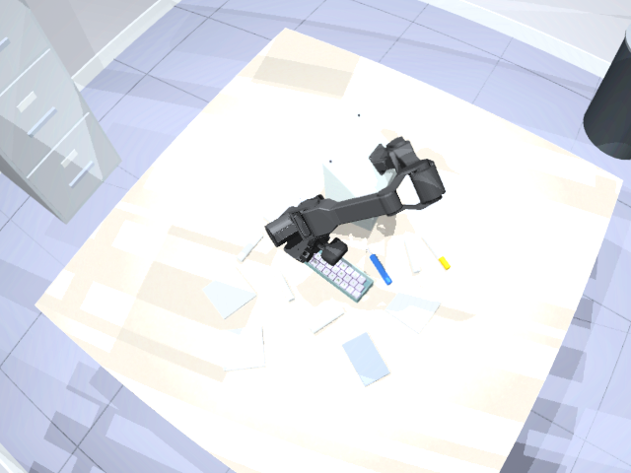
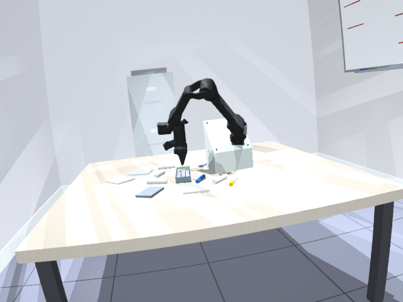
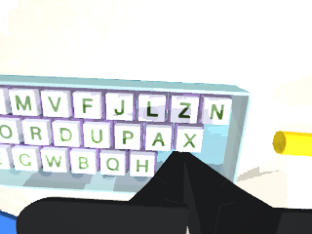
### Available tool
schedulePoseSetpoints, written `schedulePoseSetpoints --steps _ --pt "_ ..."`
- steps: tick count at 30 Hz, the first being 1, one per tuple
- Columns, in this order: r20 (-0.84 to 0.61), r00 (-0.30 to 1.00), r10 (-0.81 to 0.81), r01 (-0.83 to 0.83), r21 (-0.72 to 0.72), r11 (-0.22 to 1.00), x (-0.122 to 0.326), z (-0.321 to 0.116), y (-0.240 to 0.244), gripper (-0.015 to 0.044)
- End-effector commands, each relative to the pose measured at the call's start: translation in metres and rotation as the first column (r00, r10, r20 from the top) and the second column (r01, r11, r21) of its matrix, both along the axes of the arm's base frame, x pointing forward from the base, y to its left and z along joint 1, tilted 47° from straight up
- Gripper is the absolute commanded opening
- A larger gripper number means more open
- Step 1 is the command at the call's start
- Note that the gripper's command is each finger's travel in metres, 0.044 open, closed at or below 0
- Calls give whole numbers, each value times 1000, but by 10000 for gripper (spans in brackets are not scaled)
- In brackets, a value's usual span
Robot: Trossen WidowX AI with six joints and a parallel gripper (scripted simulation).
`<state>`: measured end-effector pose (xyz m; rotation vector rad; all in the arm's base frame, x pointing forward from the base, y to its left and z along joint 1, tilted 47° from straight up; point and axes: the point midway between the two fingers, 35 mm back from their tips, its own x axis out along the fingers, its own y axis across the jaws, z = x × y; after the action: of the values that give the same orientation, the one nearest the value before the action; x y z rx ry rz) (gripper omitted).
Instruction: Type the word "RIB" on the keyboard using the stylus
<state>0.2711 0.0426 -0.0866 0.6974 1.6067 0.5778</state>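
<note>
The teal keyboard point(image 1: 364, 293) point(image 2: 183, 180) point(image 3: 243, 117) lies on the desk with white lettered keys. In the wrist view the R key point(image 3: 36, 132) is left in the middle row and the B key point(image 3: 83, 162) is in the bottom row; no I key is visible. My gripper point(image 2: 182, 163) point(image 3: 179, 159) is shut with no stylus visible between its fingertips. The tips appear just below the X key point(image 3: 189, 139), above the keyboard's right end; the top view hides them. A blue pen-like stick point(image 1: 381, 269) point(image 2: 200, 178) point(image 3: 6, 224), possibly the stylus, lies beside the keyboard.
A yellow-ended pen point(image 1: 444, 262) point(image 2: 232, 182) lies beyond the blue stick. Another yellow piece point(image 3: 294, 143) lies off the keyboard's right end. Several white sticks and flat pads lie around, including a blue-grey notebook point(image 1: 366, 359) point(image 2: 149, 191). A pale box point(image 2: 229, 159) stands by the arm's base.
</note>
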Motion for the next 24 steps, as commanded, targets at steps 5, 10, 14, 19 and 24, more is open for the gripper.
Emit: schedulePoseSetpoints --steps 5,10,14,19,24 --pt "0 1000 8 -8 -1 1000 -18 14 13 0" --pt "-1 1000 8 -8 0 1000 -29 22 20 0" --pt "-1 1000 8 -8 0 1000 -29 22 20 0" --pt "-1 1000 7 -7 -2 1000 -27 29 26 0" --pt "-1 1000 8 -8 3 1000 -20 77 74 0"
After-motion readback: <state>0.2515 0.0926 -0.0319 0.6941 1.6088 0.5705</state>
